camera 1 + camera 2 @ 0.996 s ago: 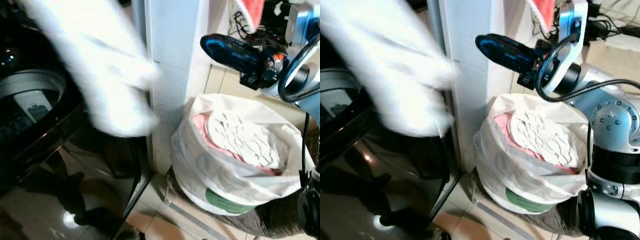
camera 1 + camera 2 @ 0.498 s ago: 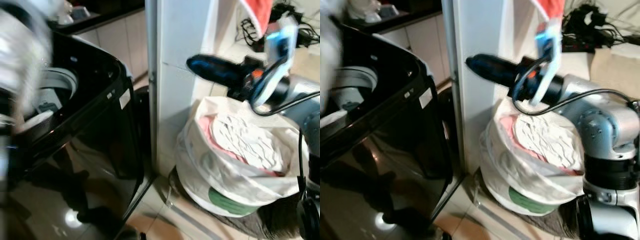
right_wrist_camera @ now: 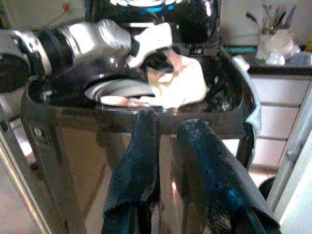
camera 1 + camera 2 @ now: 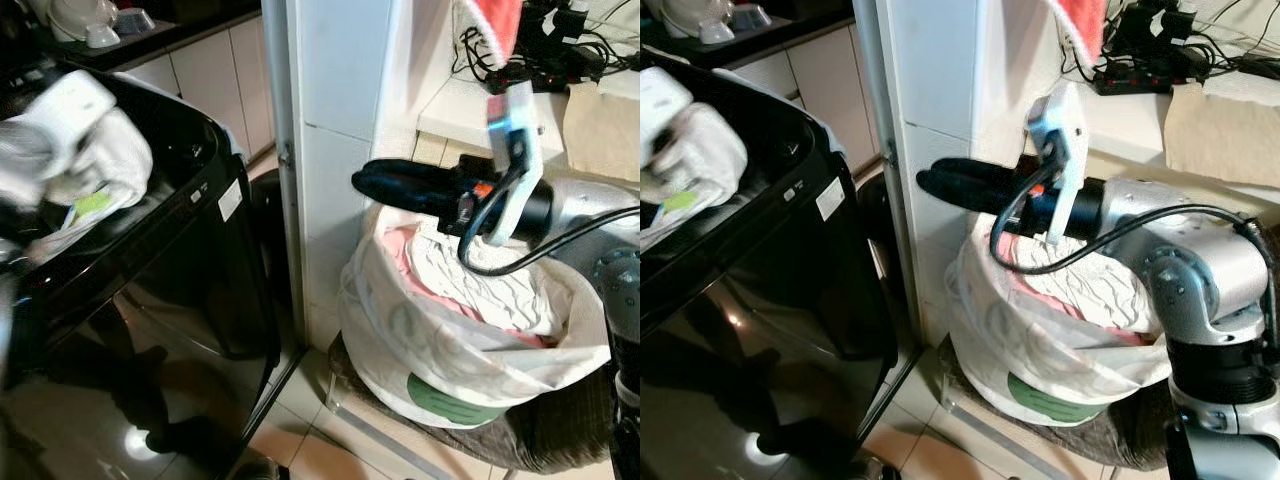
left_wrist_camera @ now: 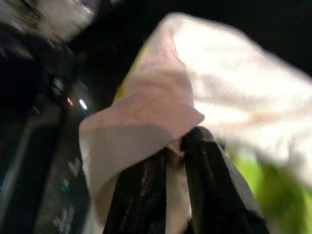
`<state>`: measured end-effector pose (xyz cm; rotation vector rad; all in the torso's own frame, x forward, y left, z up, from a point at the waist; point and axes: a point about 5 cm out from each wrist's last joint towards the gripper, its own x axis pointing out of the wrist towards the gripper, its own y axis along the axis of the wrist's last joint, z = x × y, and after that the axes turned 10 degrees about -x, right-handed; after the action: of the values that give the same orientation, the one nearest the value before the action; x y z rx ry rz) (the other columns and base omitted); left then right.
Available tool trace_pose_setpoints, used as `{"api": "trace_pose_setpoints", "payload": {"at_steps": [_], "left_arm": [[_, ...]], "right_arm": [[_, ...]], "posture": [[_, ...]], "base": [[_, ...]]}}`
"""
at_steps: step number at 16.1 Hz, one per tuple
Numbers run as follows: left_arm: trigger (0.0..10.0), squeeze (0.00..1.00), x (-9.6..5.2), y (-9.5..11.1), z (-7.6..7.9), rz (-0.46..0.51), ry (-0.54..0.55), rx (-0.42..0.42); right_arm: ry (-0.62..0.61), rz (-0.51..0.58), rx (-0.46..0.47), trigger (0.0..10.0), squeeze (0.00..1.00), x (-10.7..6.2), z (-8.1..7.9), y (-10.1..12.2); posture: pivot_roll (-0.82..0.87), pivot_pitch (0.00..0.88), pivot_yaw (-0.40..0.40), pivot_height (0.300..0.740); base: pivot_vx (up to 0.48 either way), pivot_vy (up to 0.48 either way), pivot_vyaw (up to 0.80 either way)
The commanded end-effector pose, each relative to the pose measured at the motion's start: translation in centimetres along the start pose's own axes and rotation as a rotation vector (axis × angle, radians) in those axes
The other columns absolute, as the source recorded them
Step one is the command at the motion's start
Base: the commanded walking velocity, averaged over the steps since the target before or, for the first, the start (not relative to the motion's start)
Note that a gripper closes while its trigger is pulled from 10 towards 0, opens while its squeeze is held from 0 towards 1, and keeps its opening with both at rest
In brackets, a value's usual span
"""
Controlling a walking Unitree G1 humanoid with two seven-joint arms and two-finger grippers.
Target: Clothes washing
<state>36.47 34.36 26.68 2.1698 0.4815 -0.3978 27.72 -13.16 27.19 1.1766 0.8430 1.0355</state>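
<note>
Loading step, by the look of it. White garment (image 5: 195,83) pinched in the closed fingers of the left gripper (image 5: 175,161), held over the open top of the black washing machine (image 4: 190,260), above the drum (image 3: 117,90). Next move likely calls for lowering the cloth well into the drum and letting go, clear of the rim. Right gripper (image 3: 165,146) empty, fingers slightly parted, hovering above the laundry bag (image 4: 440,340) beside the white pillar (image 4: 340,150). More white and pink clothes (image 4: 470,280) waiting in that bag for later fetches.
</note>
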Motion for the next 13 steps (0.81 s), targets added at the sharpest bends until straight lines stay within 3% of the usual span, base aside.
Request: {"api": "trace_pose_setpoints", "payload": {"at_steps": [1, 3, 5, 7, 8, 9, 11, 12, 13], "left_arm": [[10.0, 1.0, -0.8, 0.0, -0.6, -0.016, -0.052, -0.015], [10.0, 1.0, -1.9, -0.5, -1.6, -0.008, -0.057, -0.055], [10.0, 1.0, -3.0, -1.0, -2.6, -0.028, -0.026, -0.051], [10.0, 1.0, -4.3, -1.9, -4.4, -0.088, 0.13, 0.015], [10.0, 0.59, -4.9, -2.4, -5.6, -0.108, 0.223, 0.045], [10.0, 0.0, -5.3, -2.5, -6.3, -0.096, 0.299, 0.05], [10.0, 0.0, -5.6, -2.4, -6.7, -0.067, 0.364, 0.073], [10.0, 0.0, -5.3, -1.5, -6.1, 0.058, 0.316, -0.034], [10.0, 0.0, -5.0, -0.4, -5.1, 0.146, 0.244, -0.087]], "right_arm": [[0.013, -0.027, -0.009, 10.0, 0.0, 0.0, -0.2, -0.2], [-0.04, -0.096, -0.005, 10.0, 0.0, 0.0, 0.7, -1.2], [-0.179, -0.184, 0.005, 10.0, 0.0, -0.2, 2.6, -2.6], [-0.361, -0.249, 0.037, 10.0, 0.0, -0.9, 4.6, -3.9], [-0.447, -0.301, 0.028, 10.0, 0.0, -1.4, 5.5, -4.6], [-0.521, -0.341, 0.021, 10.0, 0.0, -2.0, 6.3, -5.3], [-0.581, -0.367, 0.017, 10.0, 0.0, -2.4, 7.0, -5.8], [-0.607, -0.379, 0.005, 10.0, 0.0, -2.6, 7.3, -6.1], [-0.633, -0.403, -0.009, 10.0, 0.0, -2.9, 7.5, -6.5]], "posture": [[-0.04, 0.0, 0.05, 0.74], [-0.03, 0.0, 0.043, 0.74], [-0.03, 0.0, 0.039, 0.74], [-0.03, 0.0, 0.038, 0.74], [-0.03, 0.0, 0.038, 0.74], [-0.03, 0.0, 0.038, 0.74], [-0.03, 0.0, 0.039, 0.74], [-0.03, 0.0, 0.04, 0.74], [-0.03, 0.0, 0.04, 0.74]], "base": [[0.0, 0.0, 0.0], [0.0, 0.0, 0.0], [0.0, 0.0, 0.0], [0.0, 0.0, 0.0], [0.0, 0.0, 0.0], [0.0, 0.0, 0.0], [0.0, 0.0, 0.0], [0.0, 0.0, 0.0], [0.0, 0.0, 0.0]]}}
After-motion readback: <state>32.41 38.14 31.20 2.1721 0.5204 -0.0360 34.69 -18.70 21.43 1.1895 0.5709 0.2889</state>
